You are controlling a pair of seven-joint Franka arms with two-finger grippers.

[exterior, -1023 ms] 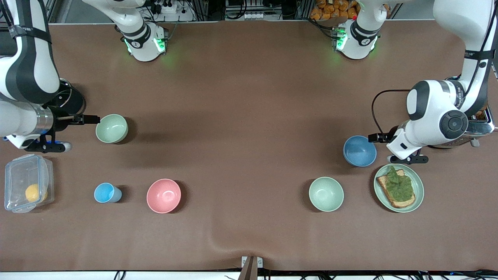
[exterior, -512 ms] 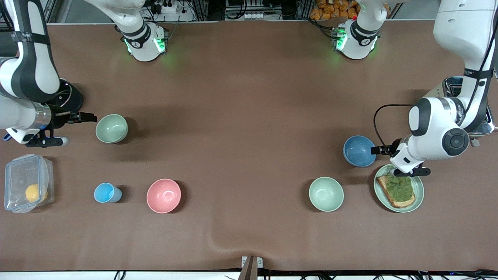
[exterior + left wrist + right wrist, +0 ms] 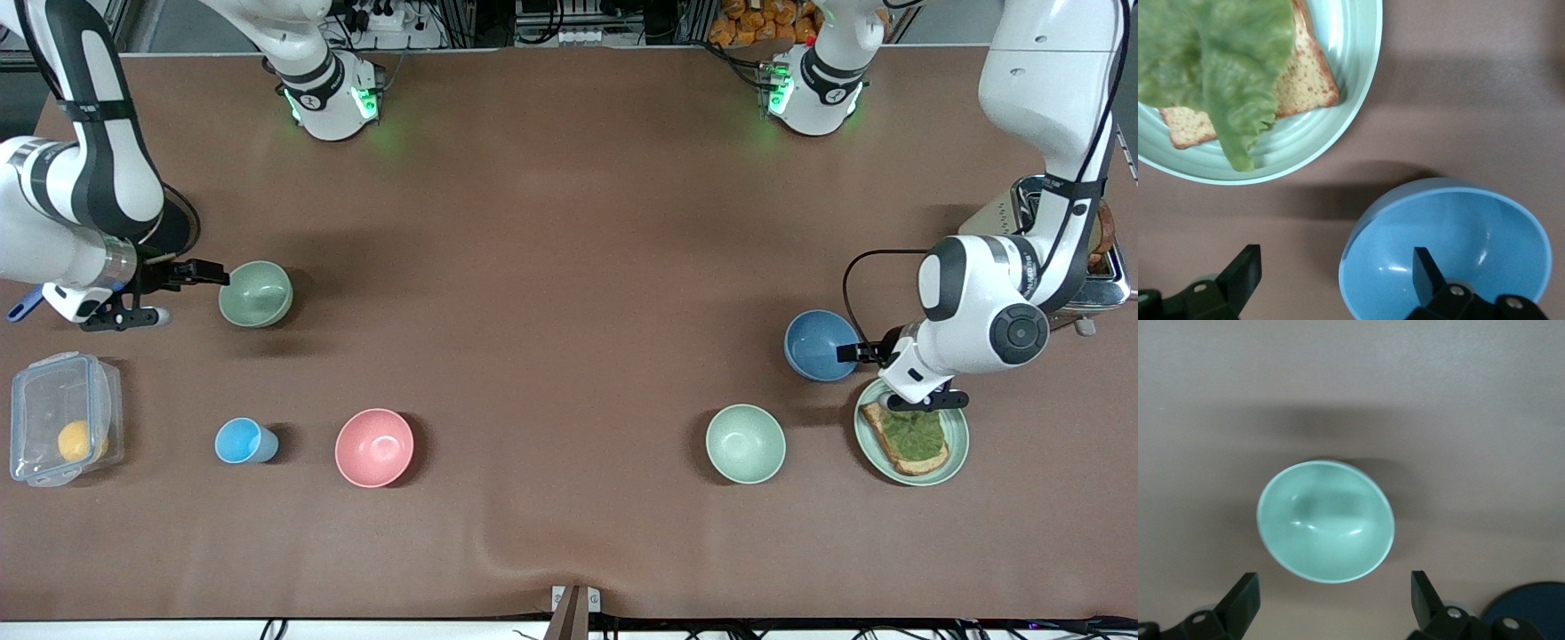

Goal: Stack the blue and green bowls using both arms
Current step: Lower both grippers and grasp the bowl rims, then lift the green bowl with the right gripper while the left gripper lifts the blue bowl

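Note:
The blue bowl [image 3: 820, 345] stands upright toward the left arm's end of the table. My left gripper [image 3: 851, 354] is open and is still above its rim. In the left wrist view one finger is above the blue bowl [image 3: 1451, 233] and the other is outside it, with the left gripper [image 3: 1335, 275] empty. A green bowl [image 3: 256, 293] stands toward the right arm's end. My right gripper [image 3: 212, 274] is open and empty well above the table, short of the bowl. In the right wrist view the right gripper [image 3: 1333, 600] sits just short of this green bowl [image 3: 1326, 520].
A second green bowl [image 3: 745, 443] stands nearer the camera than the blue bowl. Beside it is a green plate [image 3: 957, 444] with toast and lettuce. A toaster [image 3: 1089, 276], a pink bowl [image 3: 374, 447], a light-blue cup [image 3: 242, 441] and a clear box [image 3: 62, 427] are also on the table.
My left gripper has moved down and in, so its fingers now are just above the blue bowl's rim. My right arm has moved down and across and its gripper is still short of the green bowl.

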